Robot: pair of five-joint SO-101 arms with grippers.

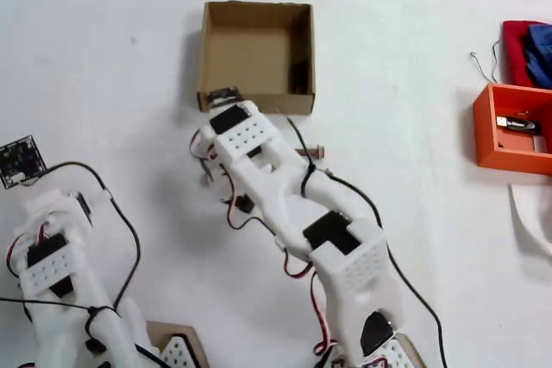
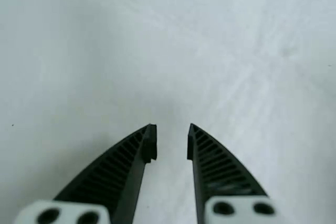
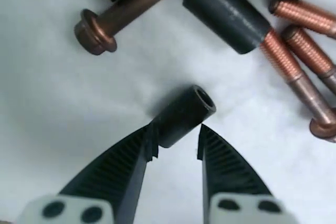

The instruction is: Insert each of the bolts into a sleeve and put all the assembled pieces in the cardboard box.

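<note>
Our right gripper stands half open around the loose sleeve, not clamped; we should centre it well before closing.

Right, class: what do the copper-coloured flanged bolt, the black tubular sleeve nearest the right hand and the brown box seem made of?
Copper-coloured flanged bolt: probably plated metal, glossy highlights.
Black tubular sleeve: matte, rubber or plastic, unclear.
Brown open box: cardboard, dull flat walls.
</note>
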